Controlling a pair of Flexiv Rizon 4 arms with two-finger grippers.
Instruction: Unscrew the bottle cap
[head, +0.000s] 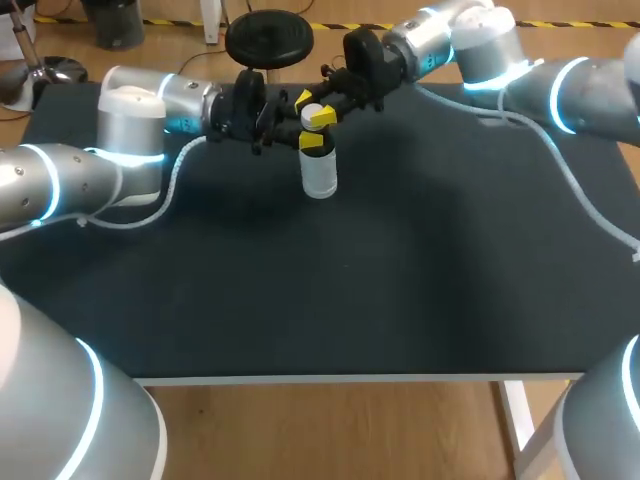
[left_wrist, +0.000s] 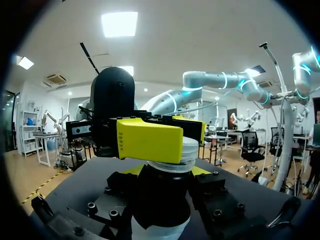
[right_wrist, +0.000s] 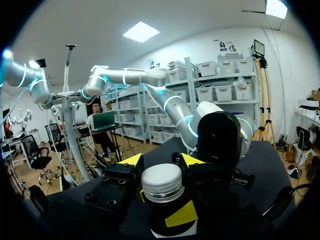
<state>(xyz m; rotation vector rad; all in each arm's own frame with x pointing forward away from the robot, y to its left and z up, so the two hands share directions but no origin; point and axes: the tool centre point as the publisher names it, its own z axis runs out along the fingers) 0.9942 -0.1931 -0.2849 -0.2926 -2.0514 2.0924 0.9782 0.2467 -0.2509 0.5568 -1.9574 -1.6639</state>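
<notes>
- White ridged bottle cap (right_wrist: 161, 181) is on top of the bottle, and it's pinned between the 2 yellow-tipped fingers of the right claw (head: 312, 108). One finger is on the far side and one on the near side, both pressed in against it.
- Black bottle with a white lower part (head: 320, 178) stands upright on the black tabletop (head: 350, 300), toward the far edge and a touch left of the middle.
- Left claw (left_wrist: 166, 170) is in just under the cap, clamped on the bottle's upper part. In the left wrist view its 2 tips flank the bottle, with the black upper part running down between them.
- That puts the 2 claws stacked, right one above and left one directly below, very close together.
- Silver left arm (head: 130, 130) comes in low from the left side, wrist about level with the bottle's top.
- Silver right arm (head: 470, 45) reaches in from the far right corner, angled down toward the cap.
- Pale cable (head: 172, 182) loops from the left arm down to the tabletop.
- Cap looks square on the neck, but the fingers cover the join, so I can't tell whether any thread shows.
</notes>
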